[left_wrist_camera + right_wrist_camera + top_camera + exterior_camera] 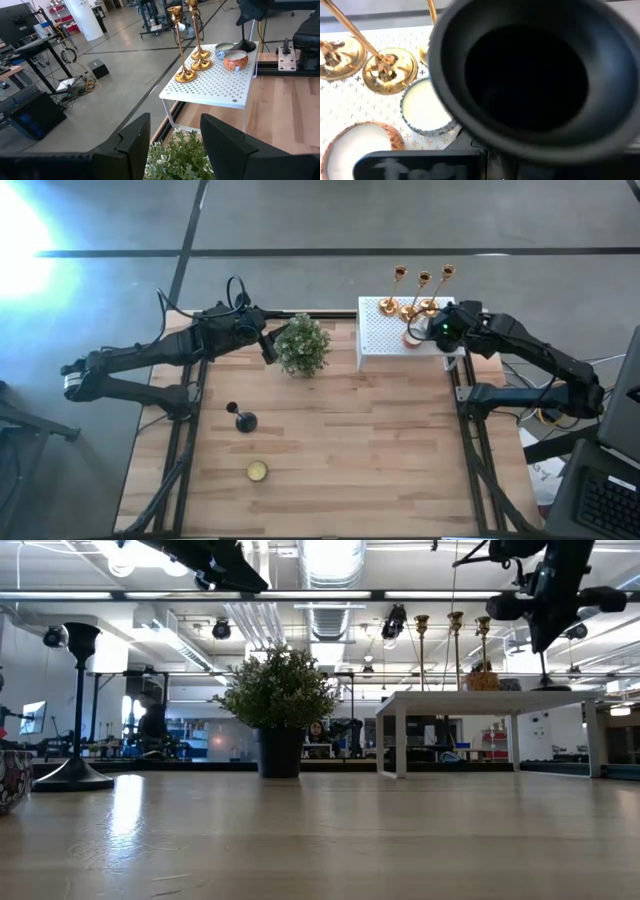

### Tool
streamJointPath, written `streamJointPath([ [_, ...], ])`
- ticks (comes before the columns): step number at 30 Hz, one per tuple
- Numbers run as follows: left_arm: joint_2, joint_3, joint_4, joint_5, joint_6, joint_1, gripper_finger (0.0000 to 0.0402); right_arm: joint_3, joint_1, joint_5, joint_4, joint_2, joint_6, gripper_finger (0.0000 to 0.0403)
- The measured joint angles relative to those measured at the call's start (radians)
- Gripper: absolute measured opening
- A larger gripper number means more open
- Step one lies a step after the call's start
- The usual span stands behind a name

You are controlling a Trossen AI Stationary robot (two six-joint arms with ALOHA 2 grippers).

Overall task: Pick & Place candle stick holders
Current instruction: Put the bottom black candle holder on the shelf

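Left hand (268, 345) just hovers half open by the plant (303, 345), holding nothing. One black holder (243, 419) waits on the wooden surface (350, 450). Three gold holders (412, 308) already stand on the white box (385, 340). Right hand (440, 330) is clamped on the other black holder (530, 75) above it. I'd lower straight, clear of the candle tins (422, 107).

Overhead camera looks straight down, low camera level; both share the potted plant (302, 345)
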Motion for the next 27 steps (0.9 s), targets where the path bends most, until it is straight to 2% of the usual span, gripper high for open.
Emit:
streamJointPath([
  [18, 0.0, 0.0, 0.0, 0.0, 0.0, 0.001, 0.0179, -0.012, -0.013, -0.005, 0.029, 0.001, 0.002, 0.0017],
  [22, 0.0, 0.0, 0.0, 0.0, 0.0, 0.0, 0.0179, -0.018, -0.013, -0.028, 0.019, 0.005, -0.002, 0.0039],
  [27, 0.0, 0.0, 0.0, 0.0, 0.0, 0.0, 0.0179, -0.017, -0.013, -0.025, 0.027, 0.003, -0.003, 0.0086],
])
